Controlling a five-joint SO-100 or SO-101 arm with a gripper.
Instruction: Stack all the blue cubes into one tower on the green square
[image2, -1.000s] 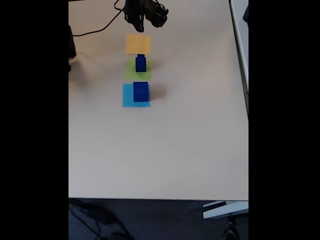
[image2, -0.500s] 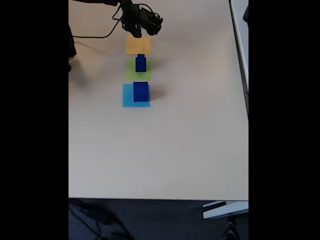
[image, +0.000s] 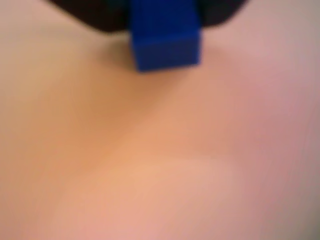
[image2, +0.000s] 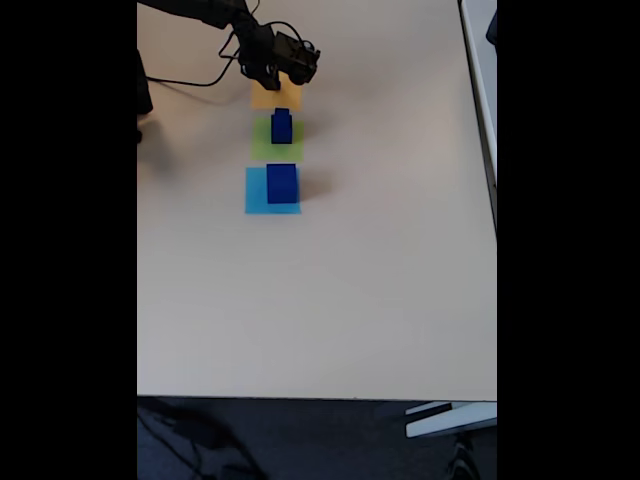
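Note:
In the wrist view a small blue cube (image: 165, 42) sits at the top centre between the dark jaws of my gripper (image: 165, 20), which is shut on it; the picture is blurred. The fixed view has the gripper (image2: 277, 82) low over the orange-yellow square (image2: 268, 97). Just in front of it, a narrow tower of blue cubes (image2: 281, 127) stands on the green square (image2: 262, 143). The large blue cube (image2: 282, 183) rests on the light-blue square (image2: 256, 192), nearer the camera.
In the fixed view the three paper squares lie in a line down the pale table (image2: 330, 300). A black cable (image2: 190, 78) runs from the arm toward the left edge. A dark object (image2: 144, 95) stands at that edge.
The arm has come down and toward the camera, from beyond the orange-yellow square to low over it. The cubes on the green and light-blue squares have not moved.

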